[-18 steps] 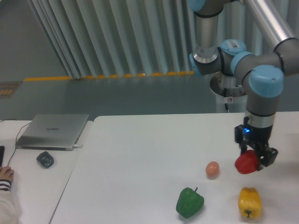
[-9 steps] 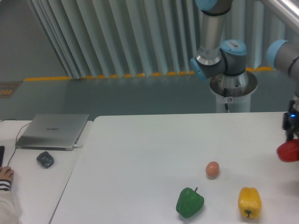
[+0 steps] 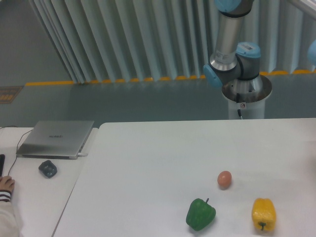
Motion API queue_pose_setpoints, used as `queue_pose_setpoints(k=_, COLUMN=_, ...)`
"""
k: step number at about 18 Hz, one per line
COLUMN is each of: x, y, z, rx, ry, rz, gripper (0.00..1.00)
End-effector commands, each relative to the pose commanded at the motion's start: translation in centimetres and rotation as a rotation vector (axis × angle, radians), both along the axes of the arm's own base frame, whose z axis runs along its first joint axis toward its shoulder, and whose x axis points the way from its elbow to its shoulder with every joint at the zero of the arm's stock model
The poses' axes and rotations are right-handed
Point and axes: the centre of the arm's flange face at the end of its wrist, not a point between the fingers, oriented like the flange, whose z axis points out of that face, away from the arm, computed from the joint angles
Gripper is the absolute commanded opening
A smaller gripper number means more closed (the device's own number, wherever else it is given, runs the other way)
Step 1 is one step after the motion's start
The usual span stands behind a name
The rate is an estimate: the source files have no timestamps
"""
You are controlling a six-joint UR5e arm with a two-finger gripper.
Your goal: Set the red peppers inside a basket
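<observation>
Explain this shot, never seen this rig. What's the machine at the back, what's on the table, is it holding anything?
The grey and blue jointed thing at the back is a robot arm, bolted to a round pedestal behind the table. The single picture comes from a fixed camera facing the arm across the white table.

On the table lie a green pepper, a yellow pepper and a small orange-brown egg-shaped thing. On a lower desk at left sit a closed laptop and a small dark object; someone's hand shows at the left edge.

The arm reaches out past the right edge of the picture, so its end effector is out of view. Whether it holds anything cannot be told from this shot. No red pepper and no basket show here.
</observation>
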Motion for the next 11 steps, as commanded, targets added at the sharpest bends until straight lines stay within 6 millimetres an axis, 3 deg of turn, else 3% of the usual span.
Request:
queue_pose_setpoints(k=3, x=-1.0, y=-1.1, z=-0.7, rx=0.003, ry=0.021, rz=0.019, gripper=0.42)
queue_pose_setpoints(k=4, x=-1.2, y=-1.4, z=-1.2, rx=0.003, ry=0.017, rz=0.034, gripper=0.57)
queue_pose_setpoints(k=8, x=-2.3, y=-1.9, z=-2.4, rx=0.005, ry=0.019, rz=0.079, gripper=0.94)
queue_pose_setpoints(k=11, x=-2.3, y=-2.0, z=-2.6, rx=0.005, ry=0.016, rz=0.088, gripper=1.0)
